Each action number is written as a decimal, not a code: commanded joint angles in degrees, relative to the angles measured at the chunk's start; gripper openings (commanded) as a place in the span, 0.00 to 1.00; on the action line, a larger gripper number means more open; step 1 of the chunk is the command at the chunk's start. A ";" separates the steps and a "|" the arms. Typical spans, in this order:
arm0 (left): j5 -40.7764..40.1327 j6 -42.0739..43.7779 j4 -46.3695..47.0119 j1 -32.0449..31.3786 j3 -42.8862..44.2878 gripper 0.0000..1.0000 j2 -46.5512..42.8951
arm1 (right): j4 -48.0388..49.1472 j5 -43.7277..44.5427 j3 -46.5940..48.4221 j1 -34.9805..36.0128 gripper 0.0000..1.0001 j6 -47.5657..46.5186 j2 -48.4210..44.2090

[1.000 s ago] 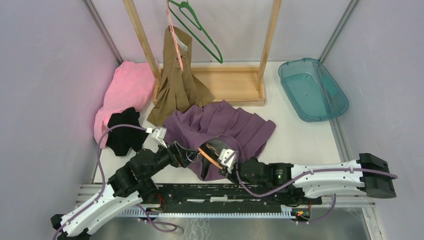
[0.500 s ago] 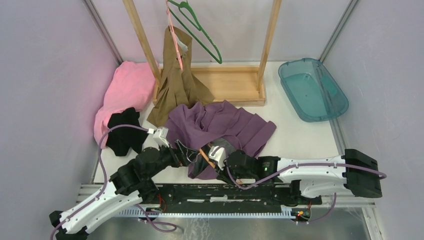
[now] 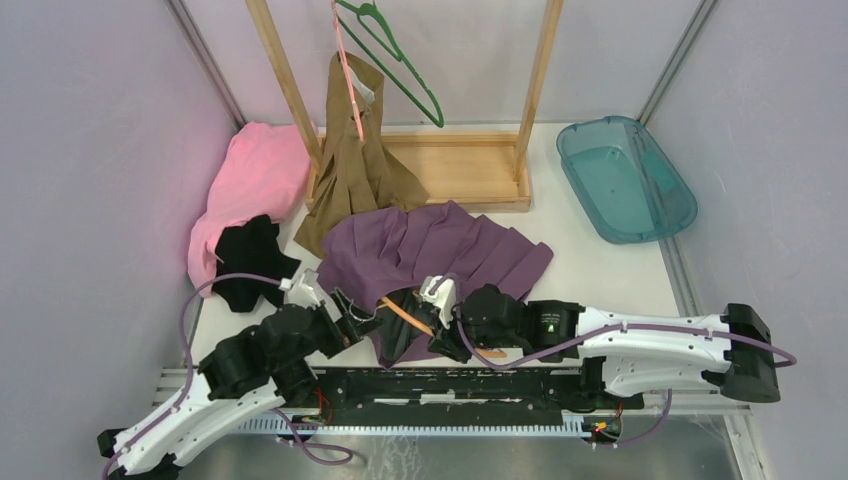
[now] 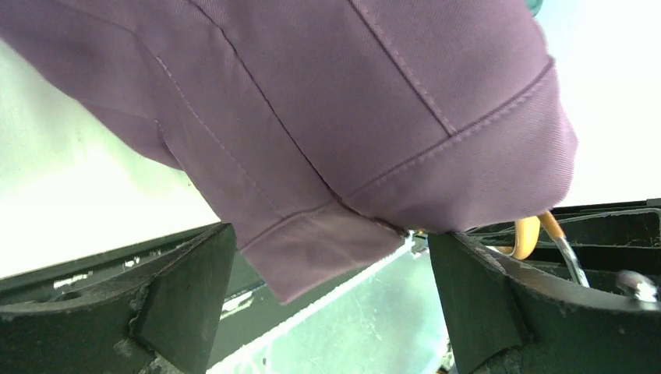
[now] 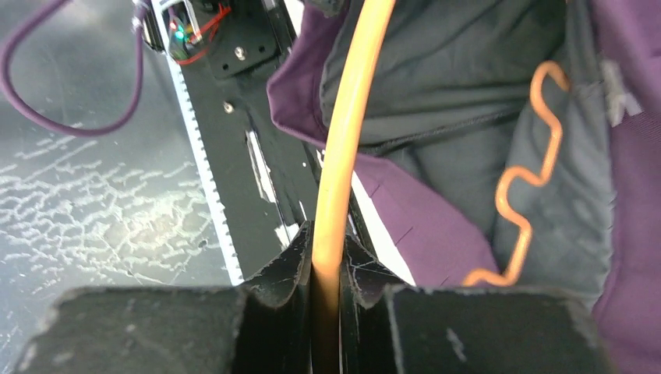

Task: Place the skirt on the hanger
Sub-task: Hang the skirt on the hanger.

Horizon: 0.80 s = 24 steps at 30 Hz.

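The left gripper (image 4: 331,241) stands wide open around a folded, stitched edge of the purple skirt (image 3: 440,250) without pinching it. If the right gripper (image 5: 327,265), clamped tight on the orange hanger (image 5: 347,140), pushes the wire in, the loose cloth may slide or bunch instead of opening over it. The skirt lies crumpled and pleated on the table (image 3: 600,280) near the front edge, between the two grippers, its dark lining showing around the hanger.
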 commanded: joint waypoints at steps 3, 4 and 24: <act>-1.55 -7.55 -11.30 -0.23 3.61 0.99 -6.98 | 3.37 1.35 4.42 -1.98 0.01 0.37 -1.47; -1.59 -7.64 -12.24 -0.25 3.82 0.99 -7.50 | 3.35 1.14 4.41 -2.62 0.01 0.91 -1.09; 0.24 5.38 -11.52 0.82 24.82 0.99 10.25 | 6.53 -2.48 7.52 -1.24 0.01 -0.65 11.78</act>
